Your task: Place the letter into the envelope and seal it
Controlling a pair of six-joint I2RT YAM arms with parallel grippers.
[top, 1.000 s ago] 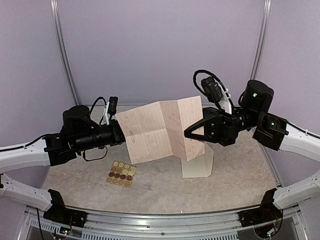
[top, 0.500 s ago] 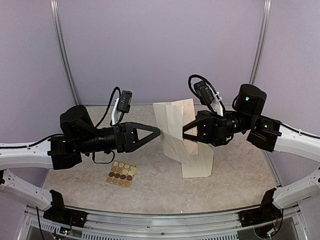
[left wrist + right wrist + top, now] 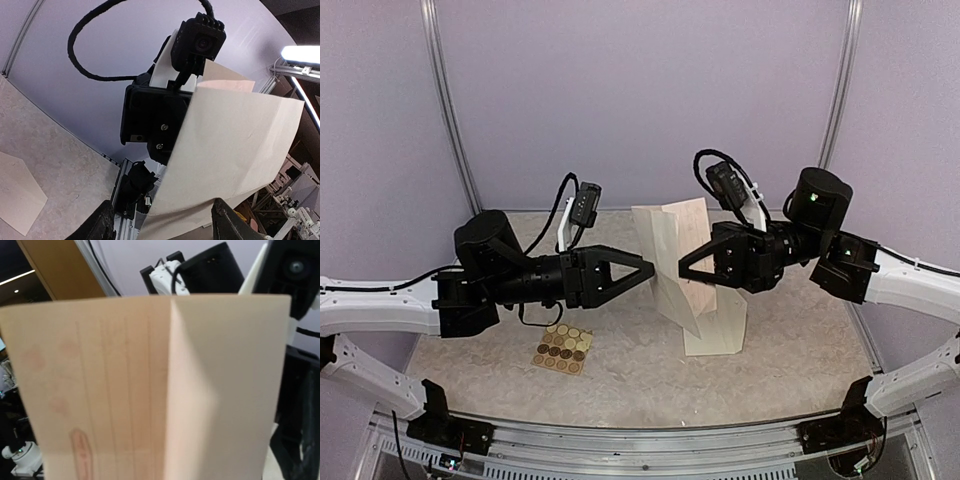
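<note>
The pinkish letter [image 3: 668, 255] hangs upright in the air, folded into a narrow shape. My right gripper [image 3: 688, 268] is shut on its right side. In the right wrist view the letter [image 3: 150, 390] fills the frame and hides my fingers. My left gripper [image 3: 638, 275] is open, its tips just left of the letter's edge. In the left wrist view the letter [image 3: 235, 145] hangs between and beyond my spread fingers [image 3: 95, 227]. The cream envelope [image 3: 718, 328] lies on the table below the letter, partly hidden by it. It also shows in the left wrist view [image 3: 15, 190].
A tan card of round stickers [image 3: 563, 348] lies on the table at the front left, under my left arm. The right arm's wrist camera [image 3: 200, 40] and its cable sit just behind the letter. Purple walls enclose the table on three sides.
My left gripper has let go of the letter's left edge, opened and moved right towards it. The spread sheet has folded narrow and now hangs from my right gripper alone.
</note>
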